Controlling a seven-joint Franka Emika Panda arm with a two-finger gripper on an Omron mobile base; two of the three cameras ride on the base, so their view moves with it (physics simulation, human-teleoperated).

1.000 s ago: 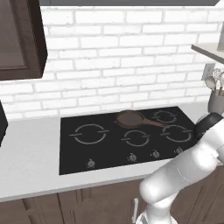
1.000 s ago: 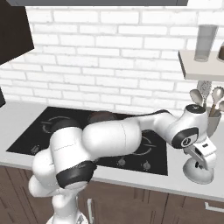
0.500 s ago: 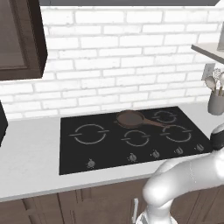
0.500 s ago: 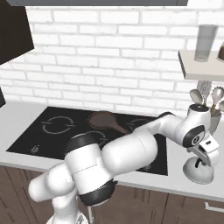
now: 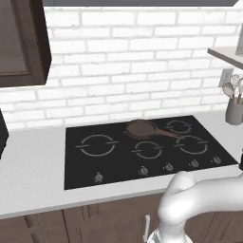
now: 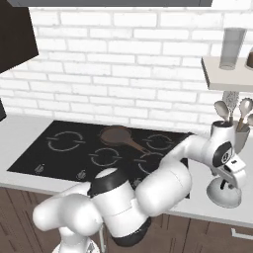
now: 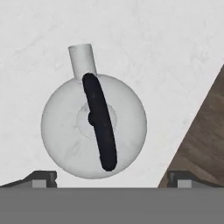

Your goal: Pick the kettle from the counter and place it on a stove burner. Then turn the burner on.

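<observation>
Left base view: brown frying pan [image 5: 142, 128] on the black cooktop [image 5: 80, 166], utensil holder [image 5: 234, 110] on the counter [image 5: 28, 175] at right. Right base view: gripper [image 6: 231, 182] directly above the kettle [image 6: 225, 193], right of the cooktop. Hand view: kettle seen from overhead, dark handle [image 7: 100, 121] across the lid, fingertips [image 7: 40, 179] spread wide on either side.

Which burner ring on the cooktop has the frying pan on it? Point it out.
The back middle ring, hidden under the brown frying pan. The large left stove burner and the other rings lie bare.
</observation>
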